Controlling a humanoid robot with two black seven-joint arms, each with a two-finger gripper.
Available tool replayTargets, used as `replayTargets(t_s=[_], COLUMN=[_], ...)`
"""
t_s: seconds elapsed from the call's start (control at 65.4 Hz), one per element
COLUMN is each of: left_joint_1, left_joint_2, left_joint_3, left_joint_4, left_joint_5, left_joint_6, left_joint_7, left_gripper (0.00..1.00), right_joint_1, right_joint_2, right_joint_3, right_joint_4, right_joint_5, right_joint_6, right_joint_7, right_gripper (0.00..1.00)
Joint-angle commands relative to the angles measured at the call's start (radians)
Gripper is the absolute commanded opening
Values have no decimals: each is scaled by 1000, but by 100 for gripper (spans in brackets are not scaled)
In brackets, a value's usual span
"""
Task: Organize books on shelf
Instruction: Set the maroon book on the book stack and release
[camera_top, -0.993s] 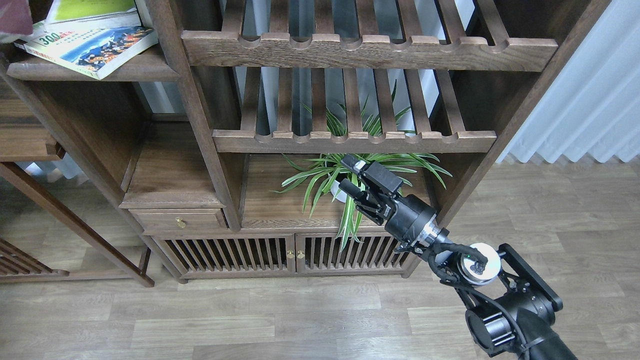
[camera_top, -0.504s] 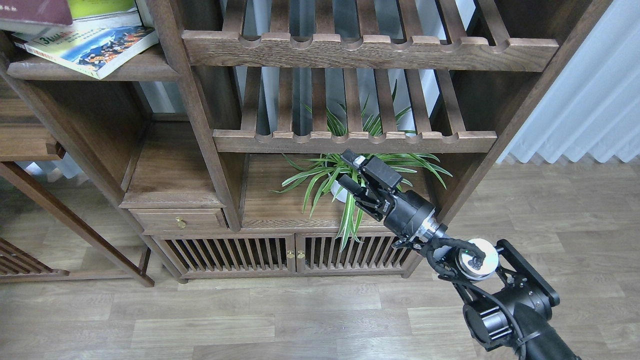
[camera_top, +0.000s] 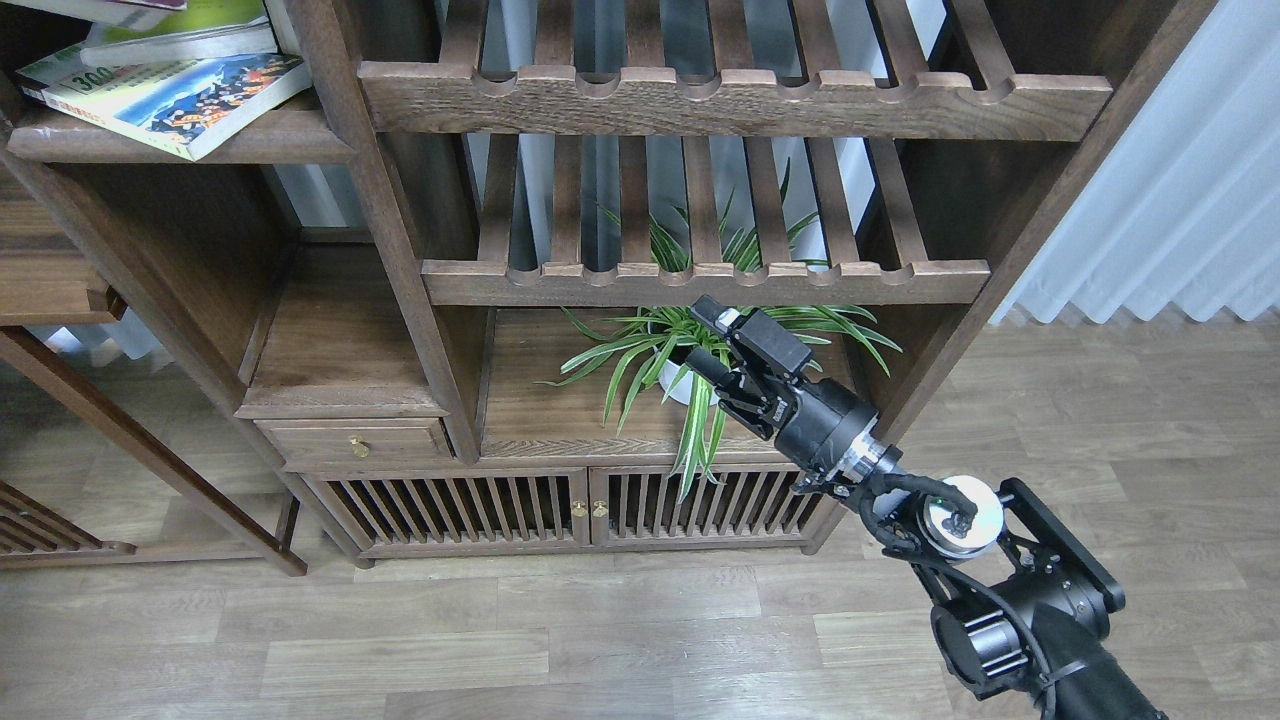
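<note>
The books lie at the top left on the shelf (camera_top: 255, 140), a flat dark-brown board. The cream "300" book (camera_top: 170, 100) with the colourful landscape lies lowest, its corner over the front edge. The lime-yellow book (camera_top: 190, 25) lies on it. Only a pale-edged sliver of the maroon book (camera_top: 110, 10) shows at the top edge, above the yellow one. My right gripper (camera_top: 702, 336) is open and empty, far from the books, in front of the plant. My left gripper is out of view.
A potted spider plant (camera_top: 680, 350) stands on the low board just behind my right gripper. Slatted shelves with notched rails (camera_top: 700, 280) hang above it. A drawer (camera_top: 355, 440) and slatted cabinet doors (camera_top: 580, 505) are below. White curtain (camera_top: 1180, 180) at right.
The maroon book swung in over the yellow book, then rose almost out of the top edge. My right gripper crept slightly up and right, still open.
</note>
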Motion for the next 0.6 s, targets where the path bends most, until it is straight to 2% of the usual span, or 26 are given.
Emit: replayTargets(t_s=[0.0, 0.046, 0.061, 0.153, 0.29, 0.581], left_joint_1=[-5, -6, -6, -6, -6, -17], left_joint_2=[-12, -14, -14, -11, 6, 54], left_joint_3=[-1, 0, 0, 0, -10, -47], left_joint_4=[-3, -2, -2, -3, -3, -35], left_joint_5=[-2, -2, -2, -2, -2, -8], left_joint_6=[0, 0, 0, 0, 0, 0], left_joint_7=[0, 1, 3, 3, 3, 1], left_gripper=[33, 45, 52, 66, 72, 75], right_joint_1=[-2, -2, -2, -2, -2, 0], right_joint_2=[0, 0, 0, -1, 2, 3], right_joint_3=[0, 0, 0, 0, 0, -3], right_joint_4=[1, -1, -1, -1, -2, -5], right_joint_5=[0, 0, 0, 0, 0, -1], right_joint_6=[1, 1, 1, 1, 1, 1], right_joint_7=[0, 0, 0, 0, 0, 0], right_gripper=[96, 96, 96, 96, 96, 96])
